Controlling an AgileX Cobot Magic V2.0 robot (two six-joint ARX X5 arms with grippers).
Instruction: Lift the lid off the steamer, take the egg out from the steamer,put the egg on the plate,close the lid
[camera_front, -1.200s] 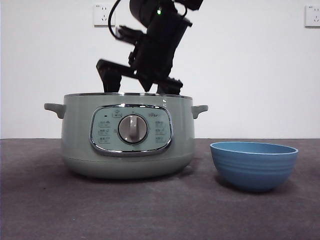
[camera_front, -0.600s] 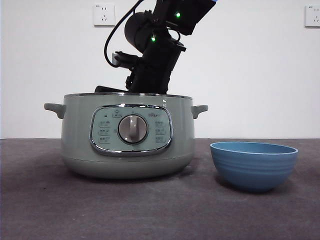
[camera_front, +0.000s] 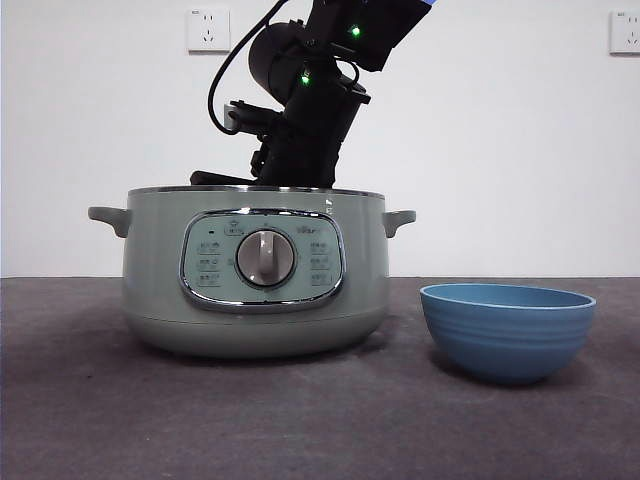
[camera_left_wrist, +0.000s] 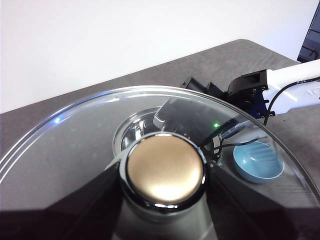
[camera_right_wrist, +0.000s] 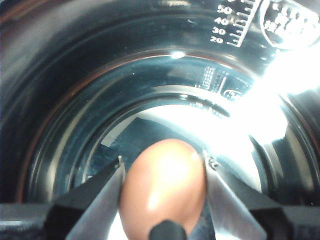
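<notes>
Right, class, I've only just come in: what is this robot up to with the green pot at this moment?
The left gripper holds the lid up by its knob, above the open steamer. The right gripper is down inside the pot, its jaws on either side of a brown egg at the bottom. The blue plate stands beside the steamer, with no egg seen in it from the left wrist view.

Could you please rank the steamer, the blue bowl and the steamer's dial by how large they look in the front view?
1. Steamer
2. Blue bowl, clearly smaller, though it may stand slightly nearer the camera
3. Dial, smallest by far
</notes>
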